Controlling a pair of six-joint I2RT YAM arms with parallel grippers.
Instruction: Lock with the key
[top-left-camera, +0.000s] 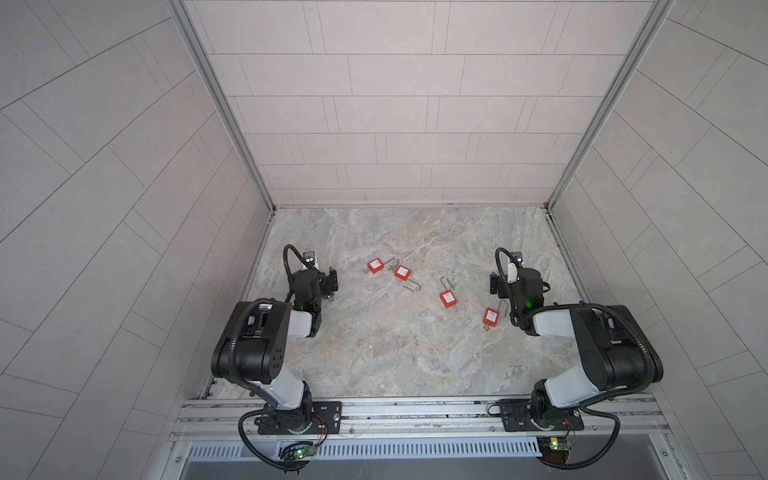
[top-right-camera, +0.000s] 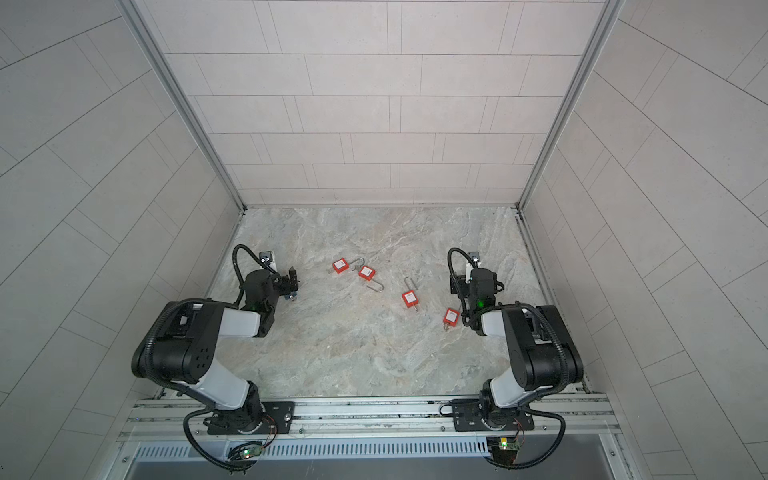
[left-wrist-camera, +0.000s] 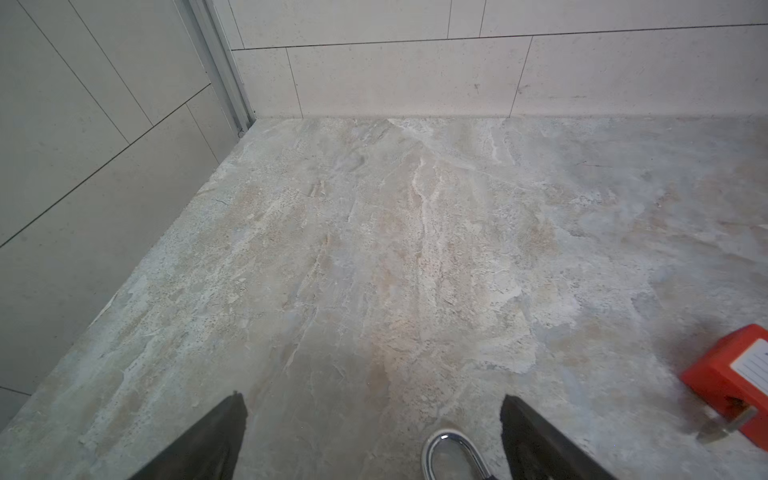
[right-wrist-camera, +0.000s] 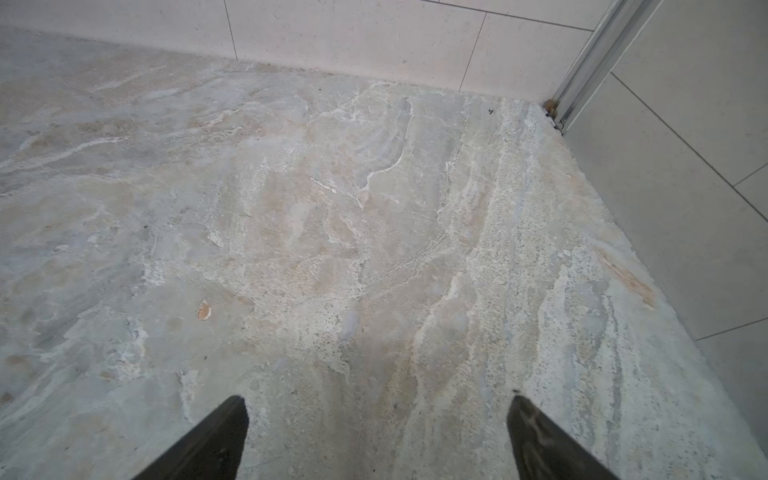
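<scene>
Several red padlocks with steel shackles lie on the marble floor in both top views: two close together (top-left-camera: 375, 265) (top-left-camera: 402, 272), one in the middle (top-left-camera: 447, 298) with a key (top-left-camera: 455, 308) sticking out of its base, and one (top-left-camera: 491, 316) beside my right arm. My left gripper (left-wrist-camera: 372, 397) is open above the floor, left of the pair. A chrome loop (left-wrist-camera: 451, 453) lies between its fingers, untouched, and a red padlock (left-wrist-camera: 731, 374) sits off to its side. My right gripper (right-wrist-camera: 378, 398) is open over bare floor, right of the locks.
Tiled walls close the floor (top-left-camera: 395, 357) at the back and on both sides, with metal corner posts (top-left-camera: 266, 195). Both arm bases stand on the aluminium rail (top-left-camera: 415, 409) at the front.
</scene>
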